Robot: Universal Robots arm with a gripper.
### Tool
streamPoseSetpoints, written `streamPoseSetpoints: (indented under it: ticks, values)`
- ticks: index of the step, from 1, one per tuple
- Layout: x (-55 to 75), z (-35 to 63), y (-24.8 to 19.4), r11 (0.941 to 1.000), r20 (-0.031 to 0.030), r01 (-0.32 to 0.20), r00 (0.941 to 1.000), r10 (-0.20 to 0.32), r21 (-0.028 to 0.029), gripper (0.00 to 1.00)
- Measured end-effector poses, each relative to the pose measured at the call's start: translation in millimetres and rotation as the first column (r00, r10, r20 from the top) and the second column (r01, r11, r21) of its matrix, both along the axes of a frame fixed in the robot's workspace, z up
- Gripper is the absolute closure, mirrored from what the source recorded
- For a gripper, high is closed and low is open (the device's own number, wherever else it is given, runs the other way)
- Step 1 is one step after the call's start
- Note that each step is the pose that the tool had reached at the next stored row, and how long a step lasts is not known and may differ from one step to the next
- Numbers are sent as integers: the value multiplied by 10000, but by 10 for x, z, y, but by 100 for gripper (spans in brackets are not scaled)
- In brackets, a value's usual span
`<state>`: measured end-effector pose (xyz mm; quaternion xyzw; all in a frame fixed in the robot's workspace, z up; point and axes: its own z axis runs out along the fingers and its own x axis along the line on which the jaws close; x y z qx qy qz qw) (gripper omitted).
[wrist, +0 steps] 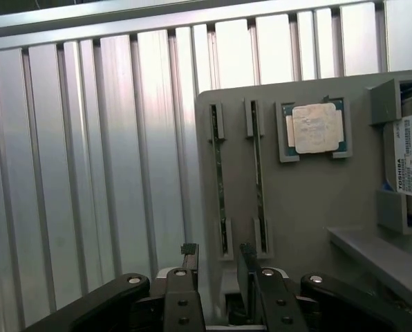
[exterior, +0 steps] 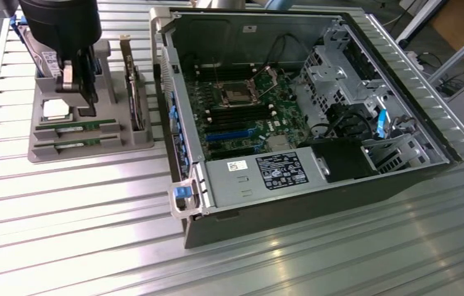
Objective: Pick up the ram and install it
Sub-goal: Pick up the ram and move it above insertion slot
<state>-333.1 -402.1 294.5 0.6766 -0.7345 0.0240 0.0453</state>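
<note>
Ram (wrist: 218, 181) in grey tray (wrist: 303, 200) slot, half-open hand (wrist: 218, 252) just above it

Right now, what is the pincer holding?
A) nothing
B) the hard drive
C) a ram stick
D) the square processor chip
A: the pincer hangs open above the gray tray with nothing between its fingertips, and both ram sticks lie in their slots on that tray.
</note>
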Motion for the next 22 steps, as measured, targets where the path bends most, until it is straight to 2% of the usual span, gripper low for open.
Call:
streamPoseSetpoints:
  ticks: [22]
  values:
    - [-92, -58, 0, 10000, 0, 0, 10000, 0, -95, 64]
